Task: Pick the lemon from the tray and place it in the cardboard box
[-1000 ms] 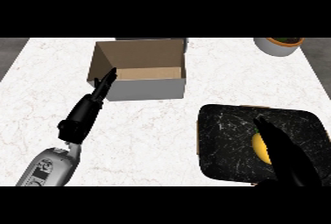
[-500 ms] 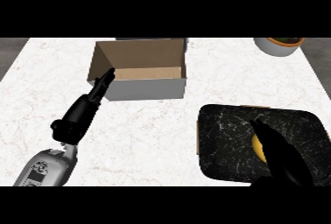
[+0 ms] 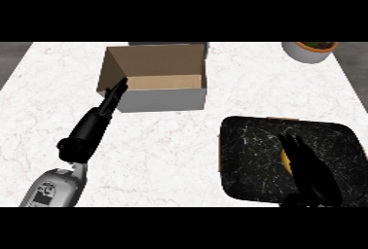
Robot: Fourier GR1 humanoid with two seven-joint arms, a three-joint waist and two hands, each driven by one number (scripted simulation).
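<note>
The lemon lies on the black marbled tray at the lower right; only a thin yellow sliver shows beside my right hand. My right hand hovers over it with straight fingers pointing up the view, hiding most of the fruit. The open cardboard box stands at the upper middle of the counter. My left hand stretches toward the box's near left corner, fingers straight, their tips at the box wall, holding nothing.
A white pot with brown contents sits at the counter's far right corner. The white marble counter spreads between box and tray. Its left edge runs at the view's upper left.
My right hand has turned more upright over the lemon, covering more of it. The left hand has barely shifted.
</note>
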